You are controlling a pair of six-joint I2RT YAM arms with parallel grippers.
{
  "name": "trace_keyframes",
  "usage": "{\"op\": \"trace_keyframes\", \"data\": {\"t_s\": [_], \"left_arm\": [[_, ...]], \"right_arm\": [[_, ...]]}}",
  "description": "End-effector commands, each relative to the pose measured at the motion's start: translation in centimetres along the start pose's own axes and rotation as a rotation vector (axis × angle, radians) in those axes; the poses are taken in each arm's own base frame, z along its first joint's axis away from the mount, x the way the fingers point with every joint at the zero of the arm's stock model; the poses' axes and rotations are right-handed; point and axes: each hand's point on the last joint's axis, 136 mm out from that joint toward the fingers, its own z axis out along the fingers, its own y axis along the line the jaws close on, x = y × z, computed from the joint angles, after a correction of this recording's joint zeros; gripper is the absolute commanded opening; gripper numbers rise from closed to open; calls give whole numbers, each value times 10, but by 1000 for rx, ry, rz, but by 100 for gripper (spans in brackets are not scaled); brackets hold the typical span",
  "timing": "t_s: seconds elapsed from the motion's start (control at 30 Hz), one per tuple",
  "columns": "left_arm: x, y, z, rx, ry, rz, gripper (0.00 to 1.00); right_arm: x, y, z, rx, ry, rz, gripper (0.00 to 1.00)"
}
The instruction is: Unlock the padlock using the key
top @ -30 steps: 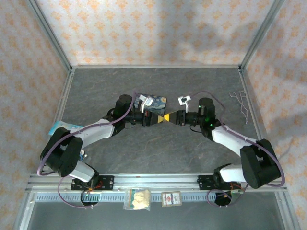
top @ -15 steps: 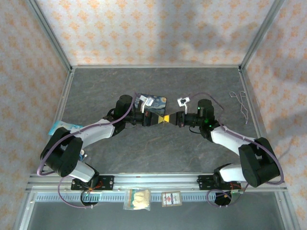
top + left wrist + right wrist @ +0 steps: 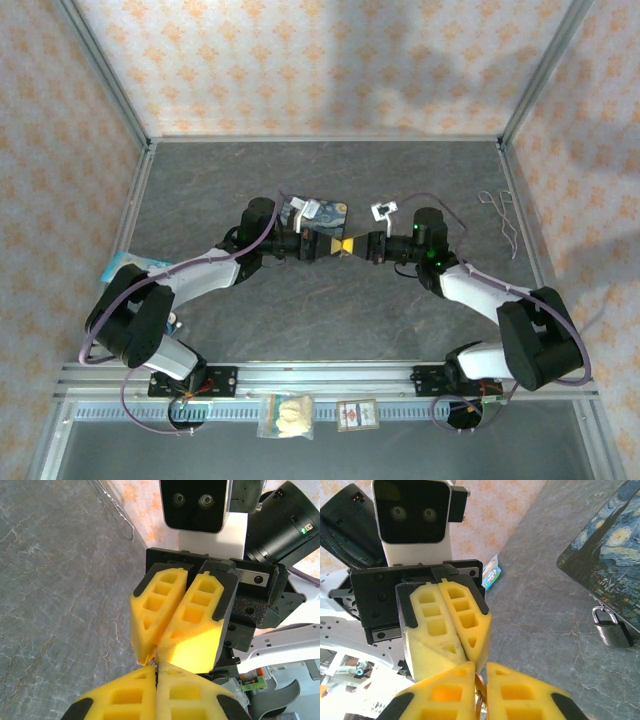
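Observation:
My left gripper (image 3: 337, 245) and right gripper (image 3: 350, 245) meet tip to tip above mid-table, just in front of the starry-night box (image 3: 328, 211). In the right wrist view my right gripper (image 3: 481, 672) is shut on the key (image 3: 481, 692), a thin metal piece on a ring, seen edge-on between the yellow pads. In the left wrist view my left gripper (image 3: 157, 667) is shut, with a thin metal sliver of the key (image 3: 151, 660) pinched at its tips. The padlock (image 3: 612, 630), dark with a silver shackle, lies on the table at the box's (image 3: 605, 550) edge.
Bent wire loops (image 3: 503, 215) lie at the far right near the frame post. A blue packet (image 3: 125, 265) sits at the left edge. A small white camera sits on the right gripper. Two small packets (image 3: 285, 415) rest on the front rail.
Both grippers have stayed joined tip to tip and barely moved.

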Motion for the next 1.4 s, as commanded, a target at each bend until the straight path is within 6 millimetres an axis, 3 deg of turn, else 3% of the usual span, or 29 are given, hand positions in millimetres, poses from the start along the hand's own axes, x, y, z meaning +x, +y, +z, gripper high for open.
{"op": "trace_keyframes", "data": {"t_s": [0.0,0.07,0.27,0.37,0.47,0.57,0.7,0.83,1.03,1.37], "left_arm": [[-21,-16,3,36,-75,81,0],[-22,-16,3,37,-77,81,0],[-30,-12,-1,-4,-115,72,1],[-43,5,-18,-105,-206,46,42],[-56,24,-44,-231,-315,28,56],[-55,53,-69,-406,-398,0,57],[-38,89,-101,-600,-508,-79,57],[-11,105,-118,-645,-627,-167,57],[19,118,-98,-624,-673,-244,57],[11,141,-41,-587,-583,-227,53]], "right_arm": [[13,12,6,-58,47,-9,4],[13,12,7,-58,43,-9,0],[9,8,7,-42,30,-10,0],[5,-6,4,25,-4,19,0],[-2,-24,-2,101,-63,65,0],[-6,-36,-8,142,-119,113,0],[-11,-51,-14,202,-196,180,0],[-12,-65,-20,251,-267,242,0],[-17,-70,-26,258,-354,291,0],[-16,-68,-27,254,-355,290,0]]}}
